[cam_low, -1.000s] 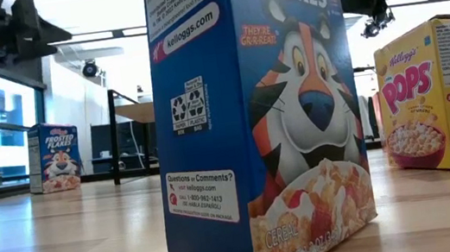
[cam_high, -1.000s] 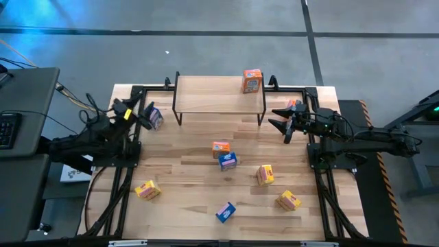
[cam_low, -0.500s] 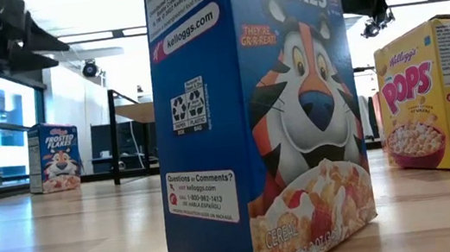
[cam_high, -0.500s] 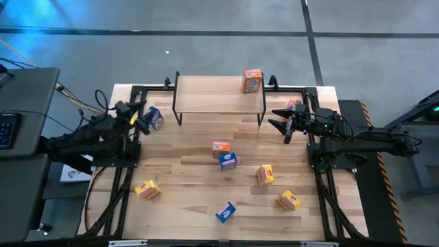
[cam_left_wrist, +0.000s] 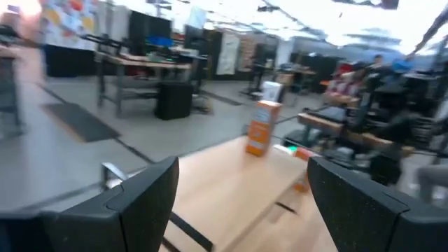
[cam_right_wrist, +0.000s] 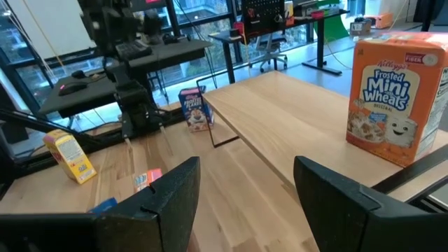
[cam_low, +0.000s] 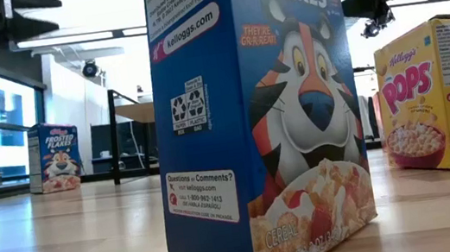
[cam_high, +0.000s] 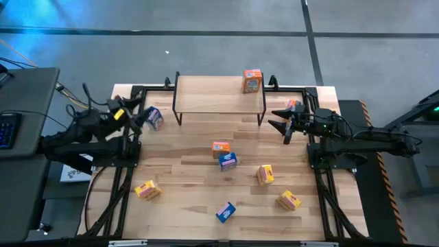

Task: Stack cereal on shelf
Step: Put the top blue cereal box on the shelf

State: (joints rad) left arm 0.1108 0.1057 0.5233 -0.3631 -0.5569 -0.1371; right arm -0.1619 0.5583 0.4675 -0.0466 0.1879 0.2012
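**Meanwhile, both grippers empty and one box on the riser**

Meanwhile the left gripper (cam_high: 142, 118) hangs with its fingers spread wide and nothing between them, above the table's left edge near the far left corner. Just beside it stands a small blue cardboard cereal box (cam_high: 154, 118), apart from the fingers.

The right gripper (cam_high: 280, 119) is likewise released, its two dark fingers parted and holding nothing, near the table's right edge just off the right end of the shelf (cam_high: 206, 99), a low riser with a light wood plank top on thin black legs along the far edge of the wooden table (cam_high: 185, 199).

On the shelf's right end stands an orange Mini Wheats box (cam_high: 252, 80), upright. An orange box (cam_high: 293, 105) shows just behind the right gripper.

The other cereal boxes sit on the table. An orange one (cam_high: 220, 147) and a blue one (cam_high: 228, 160) sit close together at the middle. A yellow box (cam_high: 265, 174) lies right of them, another yellow (cam_high: 288, 200) toward the near right corner, a third yellow (cam_high: 147, 190) by the left edge, and a blue box (cam_high: 225, 212) near the front edge.
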